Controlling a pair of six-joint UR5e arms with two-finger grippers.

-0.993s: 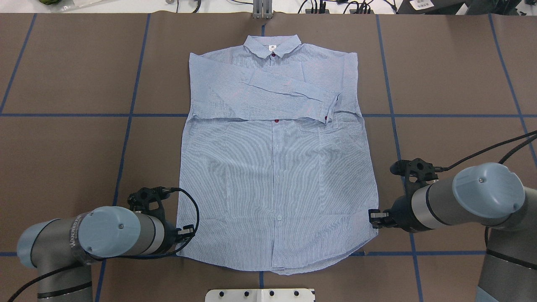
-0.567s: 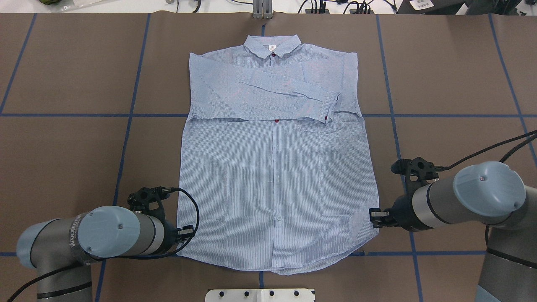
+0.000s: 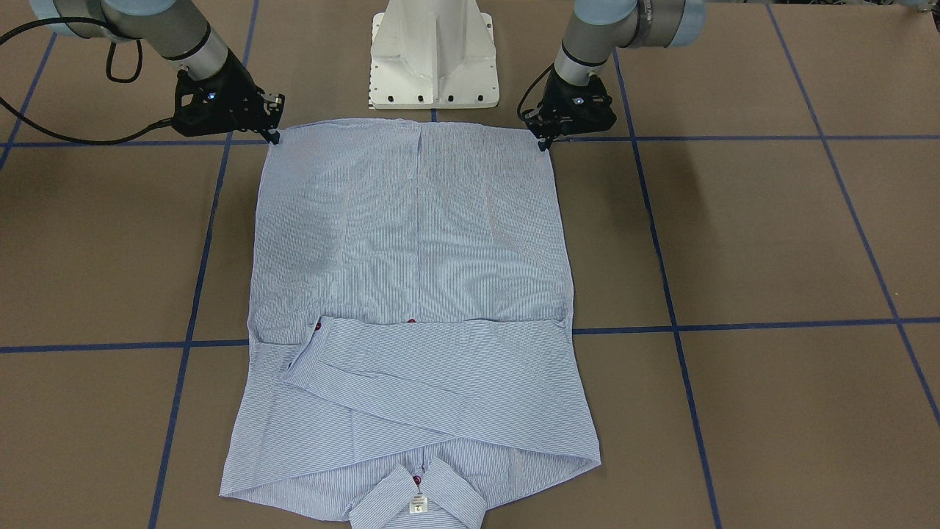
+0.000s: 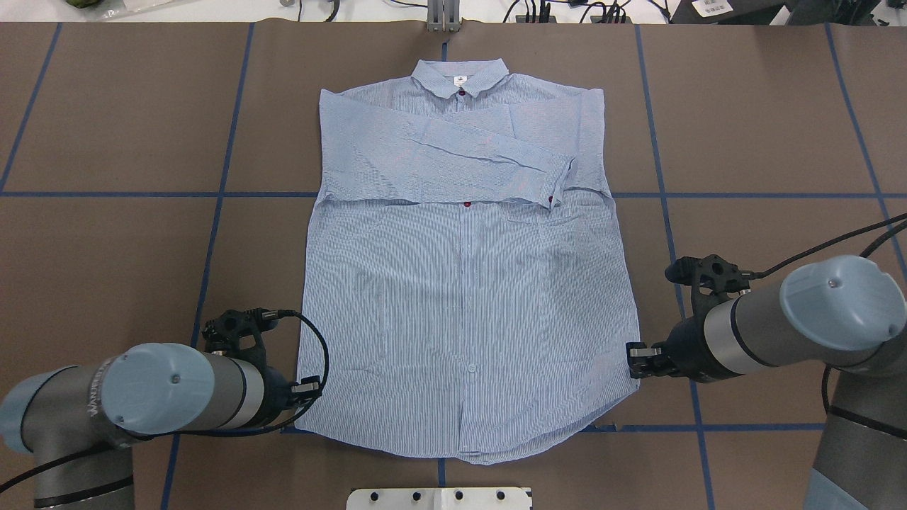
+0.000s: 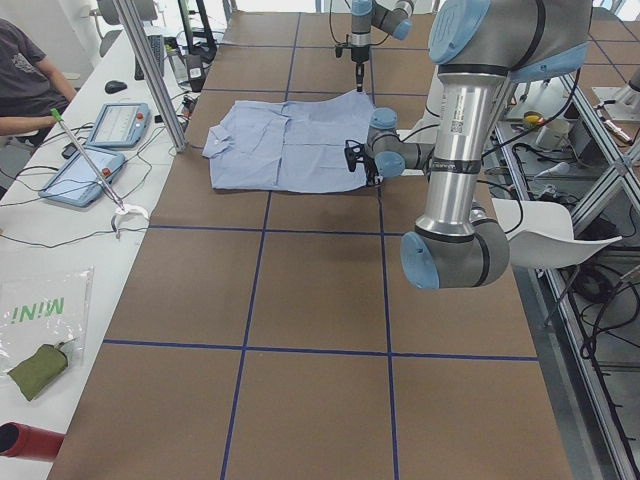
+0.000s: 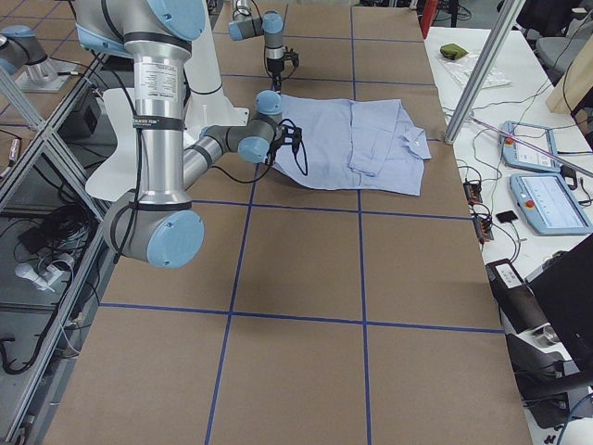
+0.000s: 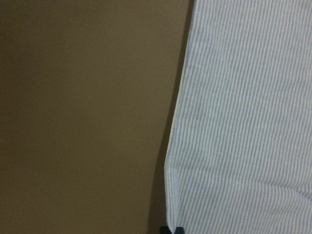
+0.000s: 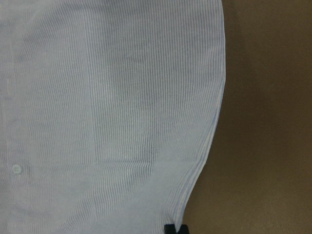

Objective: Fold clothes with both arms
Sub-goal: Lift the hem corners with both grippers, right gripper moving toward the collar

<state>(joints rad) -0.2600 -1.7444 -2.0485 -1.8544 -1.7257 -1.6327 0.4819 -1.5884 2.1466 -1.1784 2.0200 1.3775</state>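
Observation:
The light blue striped shirt (image 4: pixel 460 304) lies mostly flat, front up, on the brown table, collar (image 4: pixel 460 74) at the far side, one sleeve folded across the chest. My left gripper (image 4: pixel 312 388) sits low at the hem's left corner, fingers shut, pinching the edge of the shirt (image 7: pixel 243 122). My right gripper (image 4: pixel 633 358) sits at the hem's right corner, shut on the edge of the shirt (image 8: pixel 112 112). In the front-facing view the left gripper (image 3: pixel 545 141) and the right gripper (image 3: pixel 275 136) touch the two near-robot corners of the shirt (image 3: pixel 411 242).
The white base pedestal (image 3: pixel 433 59) stands just behind the hem, between the arms. Blue tape lines (image 4: pixel 212 195) grid the brown table top. A metal post (image 4: pixel 443 18) stands at the far edge. A bench with tablets (image 5: pixel 95 150) runs along the far side.
Both arms have risen slightly. The left gripper has moved slightly up at the hem corner, the right too. The shirt's hem corners are starting to lift.

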